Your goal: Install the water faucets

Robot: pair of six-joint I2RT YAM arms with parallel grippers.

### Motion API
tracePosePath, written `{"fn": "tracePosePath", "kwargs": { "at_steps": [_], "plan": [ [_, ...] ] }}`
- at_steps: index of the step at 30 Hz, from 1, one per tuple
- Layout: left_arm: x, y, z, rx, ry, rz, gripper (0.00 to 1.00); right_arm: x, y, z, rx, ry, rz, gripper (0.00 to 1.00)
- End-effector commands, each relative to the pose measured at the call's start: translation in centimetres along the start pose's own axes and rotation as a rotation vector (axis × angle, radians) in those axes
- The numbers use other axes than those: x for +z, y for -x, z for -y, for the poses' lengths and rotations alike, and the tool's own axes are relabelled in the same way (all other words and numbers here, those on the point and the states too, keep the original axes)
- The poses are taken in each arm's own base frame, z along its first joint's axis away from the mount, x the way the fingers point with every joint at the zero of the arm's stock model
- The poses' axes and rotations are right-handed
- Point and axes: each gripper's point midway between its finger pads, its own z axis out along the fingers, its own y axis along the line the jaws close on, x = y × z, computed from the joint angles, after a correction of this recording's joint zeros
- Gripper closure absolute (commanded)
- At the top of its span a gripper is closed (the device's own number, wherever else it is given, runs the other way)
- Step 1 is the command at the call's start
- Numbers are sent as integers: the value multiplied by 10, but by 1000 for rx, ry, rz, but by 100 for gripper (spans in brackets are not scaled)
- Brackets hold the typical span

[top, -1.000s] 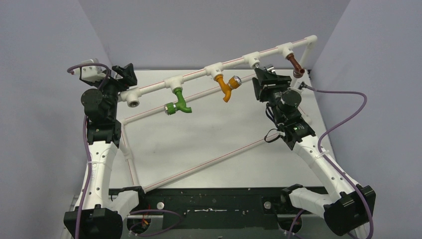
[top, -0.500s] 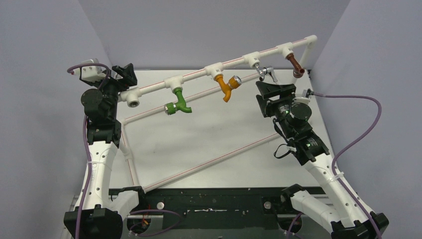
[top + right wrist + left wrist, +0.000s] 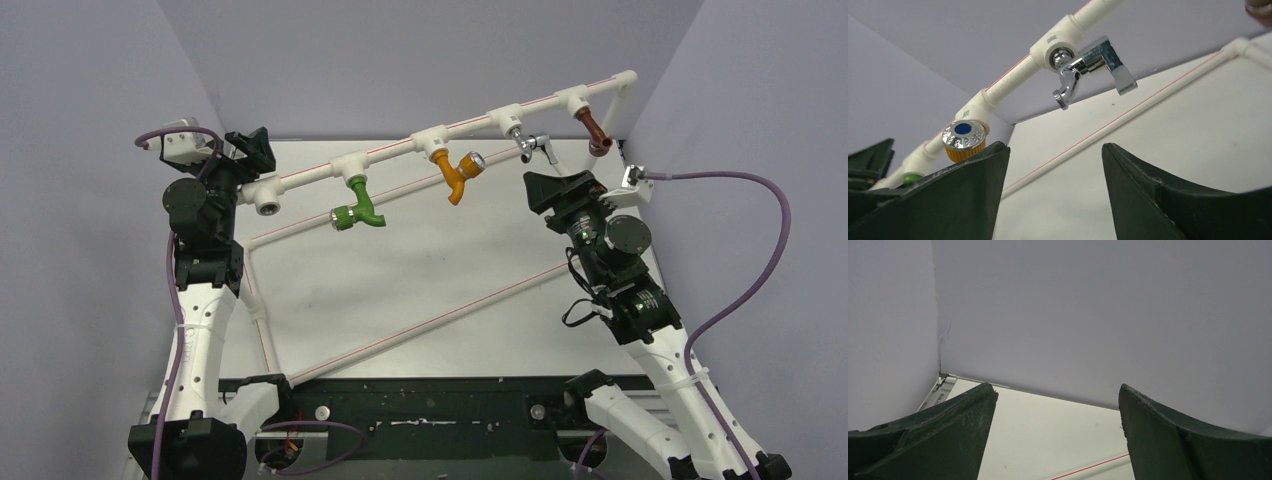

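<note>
chrome tap (image 3: 535, 147) seated on the pipe, right gripper (image 3: 548, 184) empty beside it

the chrome tap hangs from a white tee on the raised pipe (image 3: 400, 150), upper right of the overhead view, between the orange tap (image 3: 455, 180) and the brown tap (image 3: 593, 132). its long axis seems to run out from the tee toward the lower right. in the right wrist view the short spout curls down and left, and the lever slants down to the right.

the right gripper sits just below it, jaws apart and holding nothing. the left gripper (image 3: 250, 148), upper left, is spread wide and also empty.

risks: how deep the thread is seated cannot be seen, so the tap may be loose and could sag or turn. a careless upward move by the right gripper could catch the lever. the bare socket (image 3: 267, 207) at the left has no tap.
</note>
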Motion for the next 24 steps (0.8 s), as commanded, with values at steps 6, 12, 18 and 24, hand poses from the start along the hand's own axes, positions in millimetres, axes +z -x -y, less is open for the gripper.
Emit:
{"fn": "tracePosePath", "kwargs": {
  "at_steps": [6,12,18,24],
  "plan": [
    [-26,-131,-40,-19,109,-429,10,-3,50,-47,-808,265,142,29],
    [-26,-133,-40,-20,111,-433,10,9,44,-42,-1187,317,140,24],
    [-26,-133,-40,-20,111,-433,10,20,42,-37,-1468,332,150,22],
    [-26,-134,-41,-18,115,-438,10,42,37,-19,-1631,259,113,21]
  ]
}}
